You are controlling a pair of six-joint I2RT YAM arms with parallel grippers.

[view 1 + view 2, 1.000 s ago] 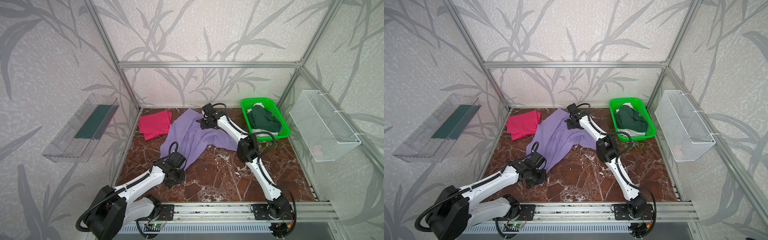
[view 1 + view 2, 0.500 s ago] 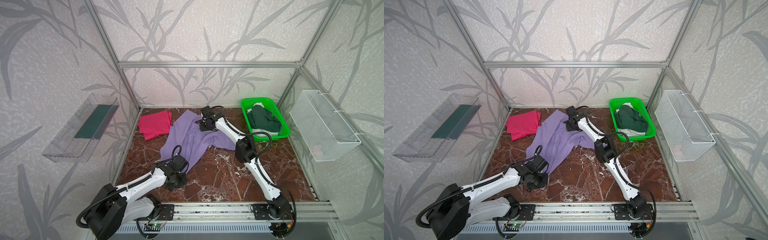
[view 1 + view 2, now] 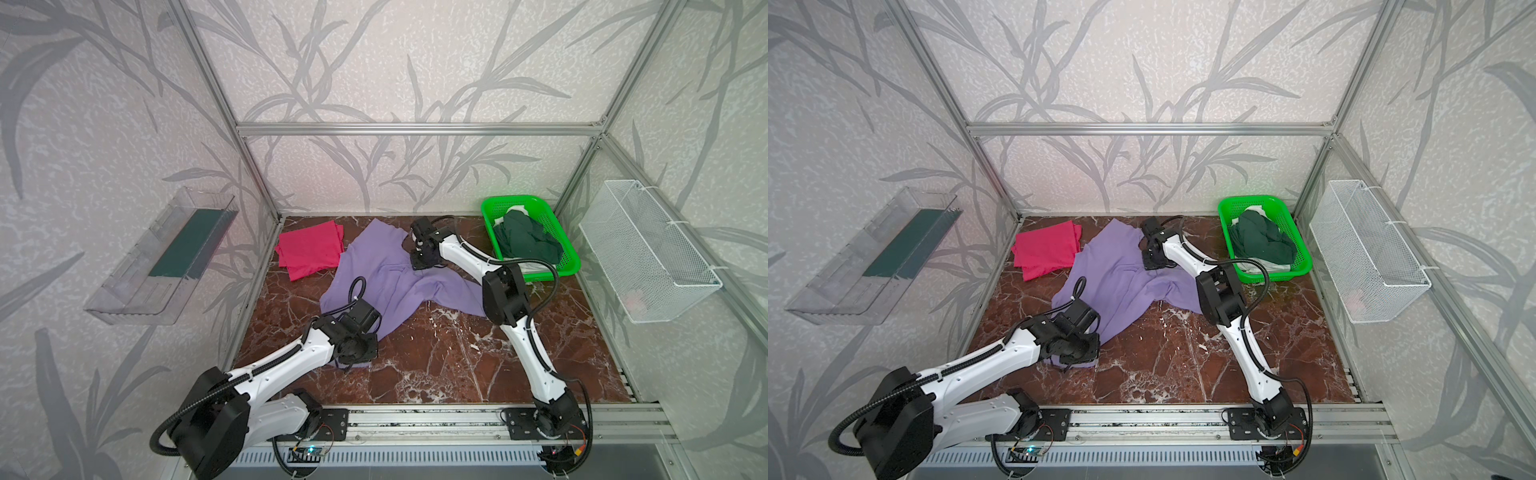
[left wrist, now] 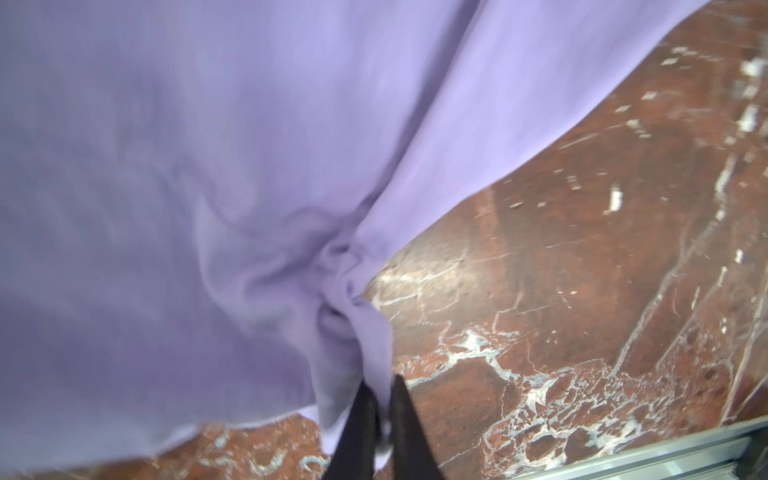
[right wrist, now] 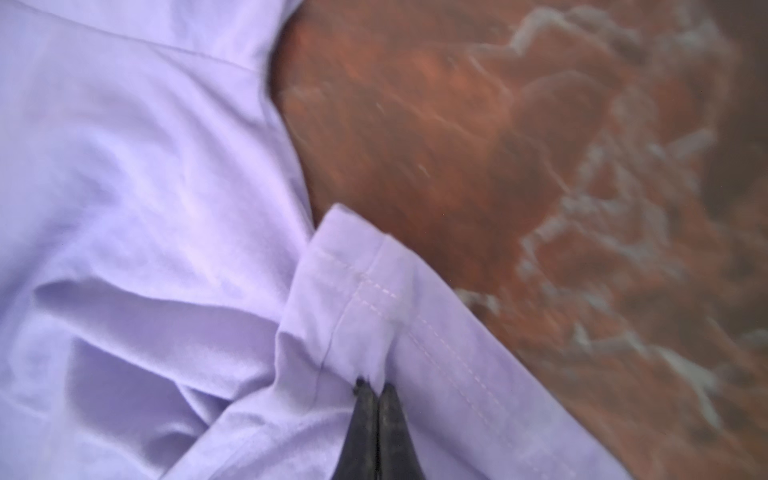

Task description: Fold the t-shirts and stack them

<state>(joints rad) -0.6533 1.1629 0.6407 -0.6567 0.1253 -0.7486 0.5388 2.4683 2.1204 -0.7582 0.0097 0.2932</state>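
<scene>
Spreading step: left claw [image 4: 380, 401] and right claw [image 5: 376, 399] each pinch the purple tee [image 3: 386, 278]; next, likely stretch it flat between them.

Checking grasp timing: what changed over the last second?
The right gripper closed on a hem of the lavender t-shirt, at the back. The left gripper kept its pinch on the near corner, hardly shifting. The magenta t-shirt and green basket stayed put.
</scene>
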